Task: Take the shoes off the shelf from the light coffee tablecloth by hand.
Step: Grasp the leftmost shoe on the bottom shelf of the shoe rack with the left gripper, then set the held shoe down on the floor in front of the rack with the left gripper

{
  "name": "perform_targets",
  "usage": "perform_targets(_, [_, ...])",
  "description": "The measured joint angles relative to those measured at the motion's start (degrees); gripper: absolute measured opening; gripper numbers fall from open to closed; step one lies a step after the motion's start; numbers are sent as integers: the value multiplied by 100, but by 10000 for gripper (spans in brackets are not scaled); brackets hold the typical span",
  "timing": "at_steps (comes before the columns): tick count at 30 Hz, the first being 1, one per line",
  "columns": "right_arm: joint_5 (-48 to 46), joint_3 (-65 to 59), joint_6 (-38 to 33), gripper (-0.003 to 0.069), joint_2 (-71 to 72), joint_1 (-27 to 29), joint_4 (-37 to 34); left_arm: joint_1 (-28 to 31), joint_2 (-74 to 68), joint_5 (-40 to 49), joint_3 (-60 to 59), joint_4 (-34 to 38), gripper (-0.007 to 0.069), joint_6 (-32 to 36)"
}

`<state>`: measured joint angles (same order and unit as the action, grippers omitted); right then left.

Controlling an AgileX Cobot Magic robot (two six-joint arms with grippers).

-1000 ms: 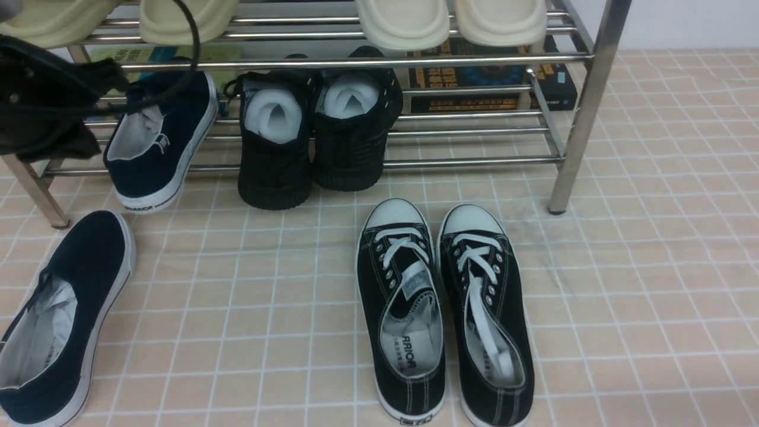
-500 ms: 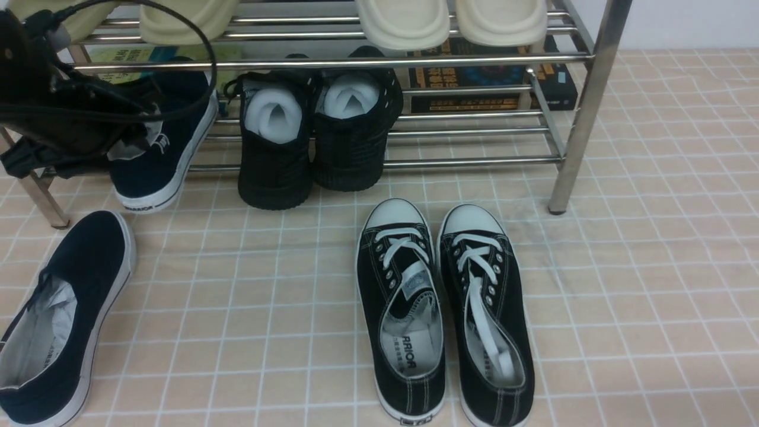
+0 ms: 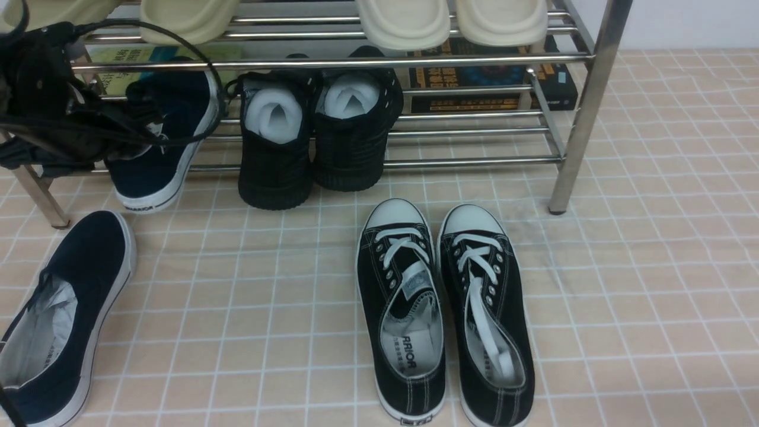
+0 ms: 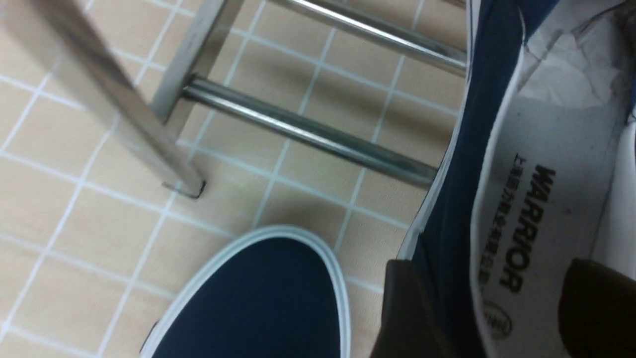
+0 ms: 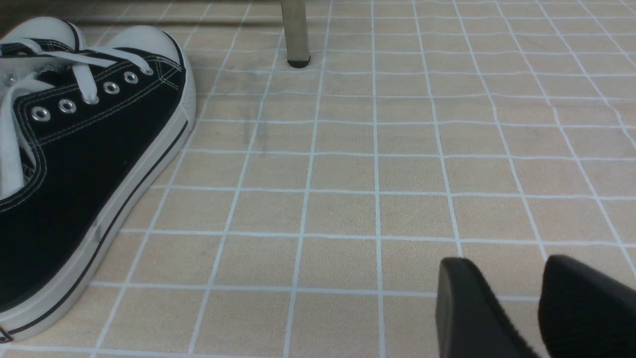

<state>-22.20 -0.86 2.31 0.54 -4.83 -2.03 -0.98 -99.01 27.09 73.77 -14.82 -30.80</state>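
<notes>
Altogether two navy shoes, one on shelf; left fingers spread, right fingers parted.

Soft, even light; some blur
Chrome shelf bars glint; faint shadows fall on the tablecloth; the shelf leg far from the left jaws smears out of focus.

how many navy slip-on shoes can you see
2. first navy shoe leans on the lower tier of the shelf, far left; second navy shoe lies on the tablecloth in front of it.
</notes>
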Motion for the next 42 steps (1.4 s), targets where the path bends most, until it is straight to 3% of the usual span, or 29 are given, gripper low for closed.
perform_targets(5, [0, 0, 0, 239, 0, 0, 0, 0, -317, -241, 13, -48, 424, -6])
perform_targets(8, [0, 0, 0, 239, 0, 0, 0, 0, -461, -240, 17, -60, 363, -6])
perform_targets(12, [0, 0, 0, 239, 0, 0, 0, 0, -539, -53, 17, -60, 181, -6])
perform_targets(13, [0, 0, 0, 239, 0, 0, 0, 0, -539, 77, 17, -60, 76, -6])
perform_targets(14, [0, 0, 0, 239, 0, 0, 0, 0, -516, 126, 17, -45, 46, -6])
perform_targets(29, [0, 0, 0, 239, 0, 0, 0, -122, 1478, 2805, -15, 666, 28, 61])
perform_targets(34, [0, 0, 0, 239, 0, 0, 0, -849, 2012, 3549, -26, 617, 29, 61])
perform_targets(42, [0, 0, 0, 239, 0, 0, 0, -1890, 2148, 3704, -40, 425, 29, -539])
